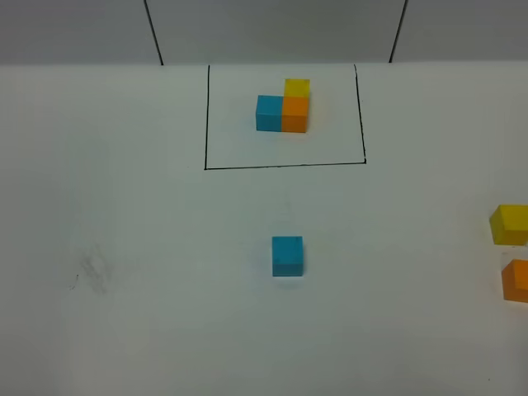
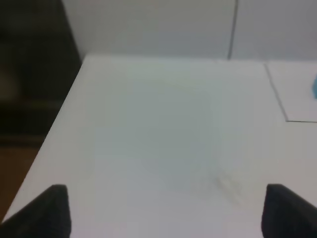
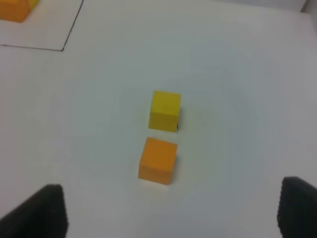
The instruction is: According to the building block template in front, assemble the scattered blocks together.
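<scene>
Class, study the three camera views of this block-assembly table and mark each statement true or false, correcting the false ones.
1. The loose sky-blue cube stands outside the black drawn frame. True.
2. The loose yellow and orange cubes are stacked. False: the loose yellow cube and loose orange cube stand apart on the white table.
3. In the framed three-cube template, orange forms the corner. True.
4. The left gripper holds a cube. False: the left gripper is open and empty.

Blue cube (image 1: 287,255), yellow cube (image 3: 165,110) and orange cube (image 3: 157,160) look matt, smooth; table (image 1: 165,330) matt white.
</scene>
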`<state>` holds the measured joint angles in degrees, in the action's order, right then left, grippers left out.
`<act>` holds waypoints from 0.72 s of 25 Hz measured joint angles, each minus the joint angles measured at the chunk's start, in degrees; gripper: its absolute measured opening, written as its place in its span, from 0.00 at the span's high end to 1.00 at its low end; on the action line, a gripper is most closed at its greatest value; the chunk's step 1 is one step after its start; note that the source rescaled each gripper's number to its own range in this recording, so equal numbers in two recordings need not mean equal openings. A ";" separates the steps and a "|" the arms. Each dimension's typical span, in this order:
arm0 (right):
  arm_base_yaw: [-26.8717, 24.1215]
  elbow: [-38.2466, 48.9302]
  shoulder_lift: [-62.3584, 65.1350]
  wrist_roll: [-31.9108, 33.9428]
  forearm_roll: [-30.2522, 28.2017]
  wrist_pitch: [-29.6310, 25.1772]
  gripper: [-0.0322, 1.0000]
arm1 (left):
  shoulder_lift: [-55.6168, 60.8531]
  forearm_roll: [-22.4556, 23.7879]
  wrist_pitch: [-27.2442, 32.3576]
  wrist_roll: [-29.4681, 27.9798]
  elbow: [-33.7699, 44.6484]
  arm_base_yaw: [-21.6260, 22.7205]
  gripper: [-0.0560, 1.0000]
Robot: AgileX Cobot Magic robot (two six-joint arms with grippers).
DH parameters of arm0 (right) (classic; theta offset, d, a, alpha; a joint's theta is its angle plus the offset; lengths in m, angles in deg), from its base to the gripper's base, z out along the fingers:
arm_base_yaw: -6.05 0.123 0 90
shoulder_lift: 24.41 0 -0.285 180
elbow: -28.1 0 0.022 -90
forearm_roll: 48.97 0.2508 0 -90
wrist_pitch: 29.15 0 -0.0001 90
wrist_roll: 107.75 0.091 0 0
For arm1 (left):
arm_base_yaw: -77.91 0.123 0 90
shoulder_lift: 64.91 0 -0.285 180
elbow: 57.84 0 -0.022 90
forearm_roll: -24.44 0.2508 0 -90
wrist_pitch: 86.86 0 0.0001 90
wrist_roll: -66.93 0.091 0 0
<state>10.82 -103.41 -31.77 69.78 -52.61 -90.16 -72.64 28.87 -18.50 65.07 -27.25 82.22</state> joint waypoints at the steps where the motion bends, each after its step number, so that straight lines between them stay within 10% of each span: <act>1: 0.00 0.00 0.00 0.00 0.00 0.00 0.27 | 0.28 0.57 -0.14 -2.03 2.34 0.88 0.23; 18: 0.00 0.00 0.00 0.00 0.00 0.00 0.27 | 0.34 1.05 -5.92 -7.80 17.36 2.43 0.23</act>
<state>10.82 -103.41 -31.77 69.78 -52.61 -90.16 -72.30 29.92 -24.42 57.27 -9.88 84.64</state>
